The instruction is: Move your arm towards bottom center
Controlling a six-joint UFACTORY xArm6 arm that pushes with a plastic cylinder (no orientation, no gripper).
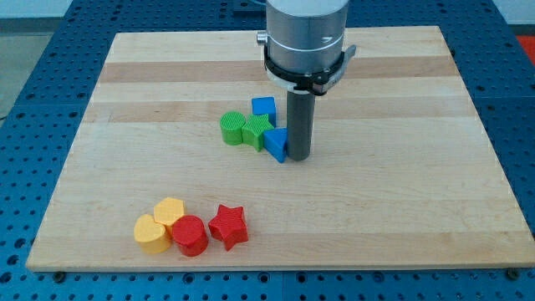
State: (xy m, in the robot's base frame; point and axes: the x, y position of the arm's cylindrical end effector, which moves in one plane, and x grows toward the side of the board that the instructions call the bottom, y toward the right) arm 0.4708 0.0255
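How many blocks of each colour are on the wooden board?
Blue: 2, a cube and a triangle
Green: 2, a round one and a star-like one
Yellow: 2, a hexagon and a heart-like one
Red: 2, a round one and a star
Total: 8

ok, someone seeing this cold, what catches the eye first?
The big grey arm with its dark rod, my tip, planted mid-board right beside the blue triangular block. Next, the tight cluster at the view's bottom left on the wooden board: a yellow hexagonal block, a yellow heart-shaped block, a red round block, a red star block.
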